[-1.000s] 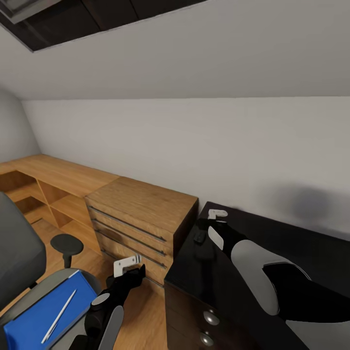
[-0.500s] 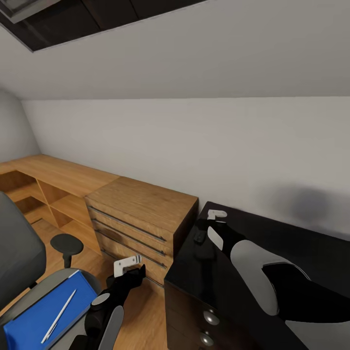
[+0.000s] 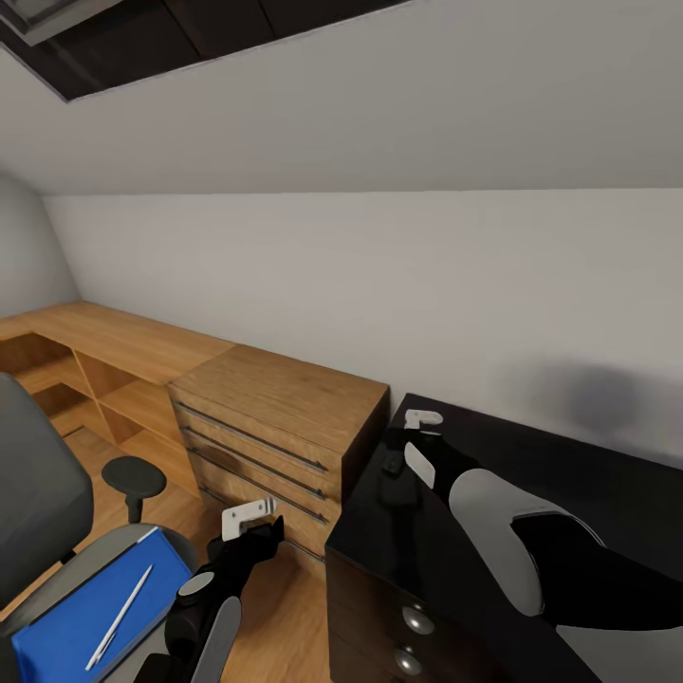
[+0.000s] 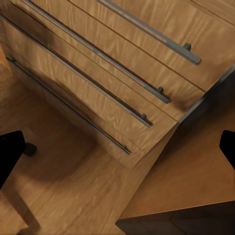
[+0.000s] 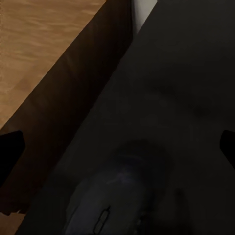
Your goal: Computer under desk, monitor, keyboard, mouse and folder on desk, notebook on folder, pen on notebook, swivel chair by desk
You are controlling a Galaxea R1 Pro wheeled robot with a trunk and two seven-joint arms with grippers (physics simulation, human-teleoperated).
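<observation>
Right gripper (image 3: 417,425) over the far-left corner of the glossy black desk top (image 3: 588,493), fingers spread, nothing between them; small black rounded mouse (image 5: 115,198) lying on the desk just below it. Left gripper (image 3: 254,517) likewise spread and empty, hanging in front of the light-wood chest of drawers (image 3: 275,417) with long bar handles. Bright-blue flat folder (image 3: 90,607) on the grey swivel chair (image 3: 33,493) seat, slim white-silver pen (image 3: 119,615) lying on top.
</observation>
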